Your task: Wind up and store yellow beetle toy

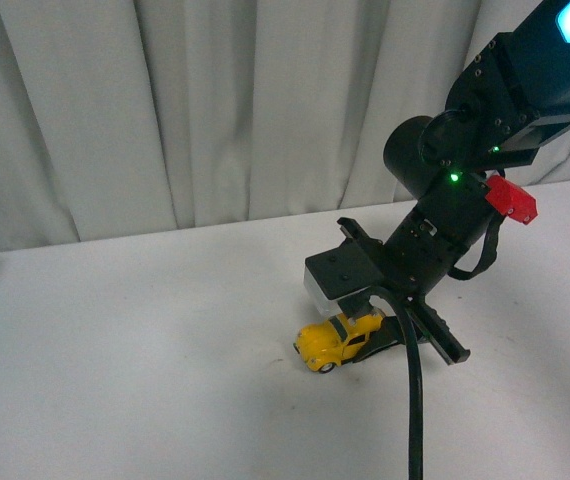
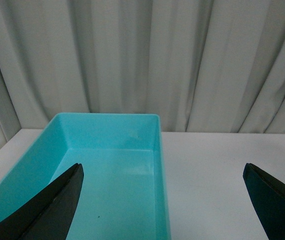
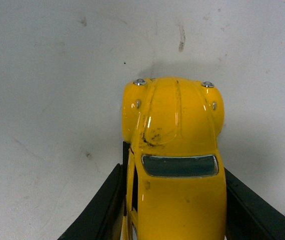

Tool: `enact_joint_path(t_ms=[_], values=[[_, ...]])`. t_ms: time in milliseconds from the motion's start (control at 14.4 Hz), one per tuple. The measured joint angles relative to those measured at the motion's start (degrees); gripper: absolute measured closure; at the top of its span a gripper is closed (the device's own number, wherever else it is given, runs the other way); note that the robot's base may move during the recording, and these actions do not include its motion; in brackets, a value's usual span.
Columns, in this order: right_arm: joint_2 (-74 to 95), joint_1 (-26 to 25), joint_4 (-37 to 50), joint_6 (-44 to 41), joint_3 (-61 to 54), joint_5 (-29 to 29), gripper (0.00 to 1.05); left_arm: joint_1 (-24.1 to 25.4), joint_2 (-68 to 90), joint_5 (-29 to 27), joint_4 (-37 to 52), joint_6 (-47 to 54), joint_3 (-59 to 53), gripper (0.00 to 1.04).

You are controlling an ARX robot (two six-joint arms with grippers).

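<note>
Front wide; right wrist above toy [image 3: 175,150]

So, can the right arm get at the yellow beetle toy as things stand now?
Most likely yes. The right arm's fingers sit against both sides of the yellow beetle toy, which stands on the white table. Nothing lies between them.

The black right arm [image 1: 445,215] is showing a green light [image 1: 454,177], a red tab [image 1: 511,199] and a thick black cable [image 1: 415,400]; the left gripper [image 2: 162,169] is showing dark pointed fingers [image 2: 57,205].
</note>
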Motion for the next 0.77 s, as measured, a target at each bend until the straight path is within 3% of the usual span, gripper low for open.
enact_joint_path(t_ms=[765], values=[[2.95, -1.92, -2.75, 0.31, 3.34, -3.52, 0.63, 0.0, 0.0, 0.0, -0.02, 0.0, 0.0, 0.07]])
